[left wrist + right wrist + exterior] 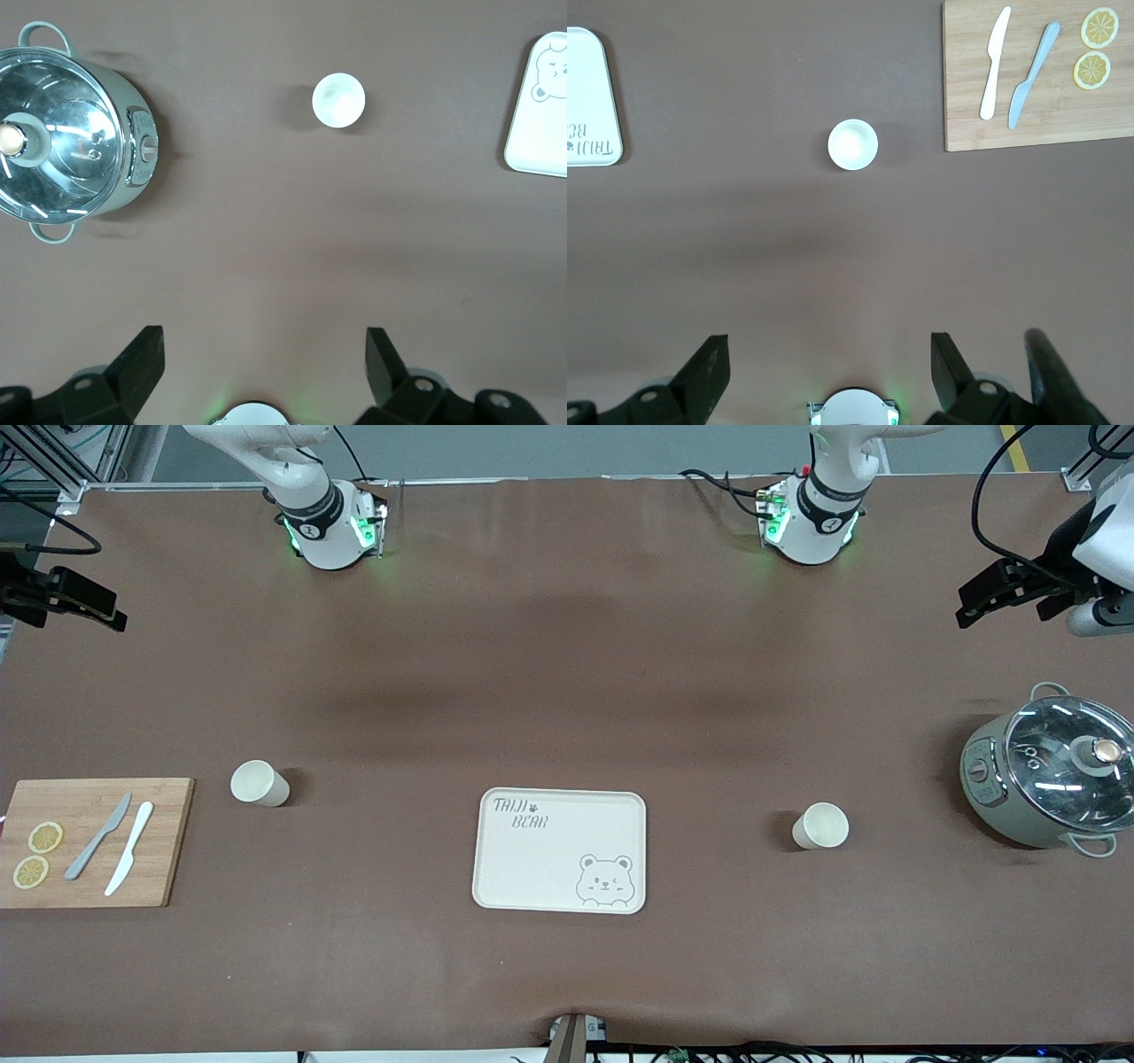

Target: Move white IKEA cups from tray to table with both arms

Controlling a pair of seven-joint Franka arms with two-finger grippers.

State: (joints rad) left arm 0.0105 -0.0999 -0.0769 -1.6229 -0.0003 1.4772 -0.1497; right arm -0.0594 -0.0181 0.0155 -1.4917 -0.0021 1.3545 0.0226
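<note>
Tray point(532, 868) sits bare, both cups point(260, 783) point(820, 825) already on the worktop point(567, 691). Left pincer point(1010, 593) and right pincer point(66, 598) hang wide open, empty, well clear of them. Any needless sweep back down could topple a cup.

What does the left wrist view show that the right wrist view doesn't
Only the left wrist view: the electric pot with glass lid, one white cup and the tray's bear-face end. Only the right wrist view: the wooden cutting board with two knives and two lemon slices, the other cup. Both share the brown table, part of the tray, and open fingers.
</note>
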